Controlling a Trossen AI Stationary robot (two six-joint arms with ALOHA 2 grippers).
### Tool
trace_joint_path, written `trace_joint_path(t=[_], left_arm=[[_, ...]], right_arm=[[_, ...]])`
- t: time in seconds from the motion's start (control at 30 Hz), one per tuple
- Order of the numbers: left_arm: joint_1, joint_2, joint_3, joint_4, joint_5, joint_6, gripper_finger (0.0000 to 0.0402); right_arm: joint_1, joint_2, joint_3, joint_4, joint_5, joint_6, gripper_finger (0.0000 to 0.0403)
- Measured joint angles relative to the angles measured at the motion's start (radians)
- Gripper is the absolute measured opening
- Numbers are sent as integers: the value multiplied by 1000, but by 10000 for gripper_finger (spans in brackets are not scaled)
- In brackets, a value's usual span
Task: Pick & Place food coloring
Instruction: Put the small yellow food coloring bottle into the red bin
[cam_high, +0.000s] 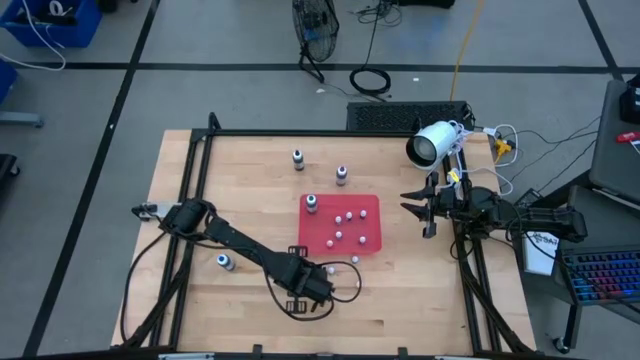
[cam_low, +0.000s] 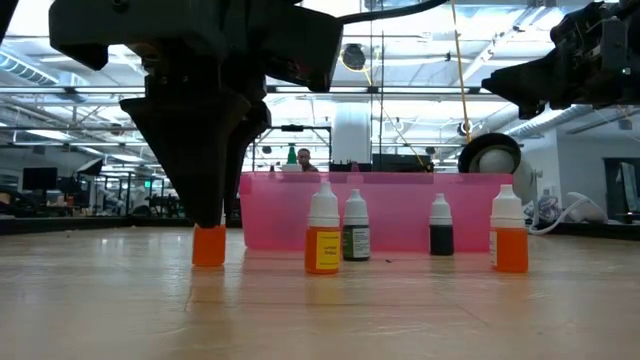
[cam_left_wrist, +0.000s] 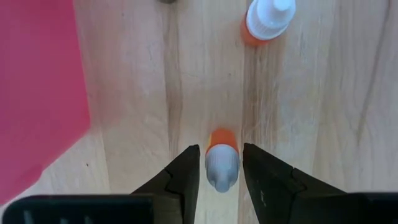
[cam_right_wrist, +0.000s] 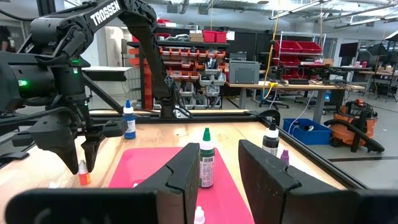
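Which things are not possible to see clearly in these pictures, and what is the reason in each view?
- Low view: the top of the orange bottle is hidden by the left gripper.
- High view: the same bottle is hidden under the left gripper; the small white pieces on the red tray are too small to identify.
- Left wrist view: a dark object is cut off by the edge.
- Right wrist view: the right gripper covers part of the tray.

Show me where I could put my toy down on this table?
Bare wood: the far left corner, between the table edge and the bottles behind the red tray; also the near right corner. Crowded: inside the tray and just in front, where the left end effector is around an orange bottle.
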Motion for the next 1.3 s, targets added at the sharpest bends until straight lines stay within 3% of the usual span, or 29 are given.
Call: trace_joint_path(t=[0.17,0.4,0.67,0.83,1.1,1.3], left_arm=[[0,0,0,-1,5,1,121],[2,0,0,0,25,4,60],[13,1,17,-24,25,24,59],[13,2,149,-151,-21,66,59],[81,0,485,-365,-247,190,59],[247,-2,529,-349,-212,281,59]], right_arm=[[0,0,0,0,0,0,100],[0,0,0,0,0,0,100],[0,0,0,0,0,0,100],[0,0,0,0,0,0,100],[0,0,0,0,0,0,100],[0,0,0,0,0,0,100]])
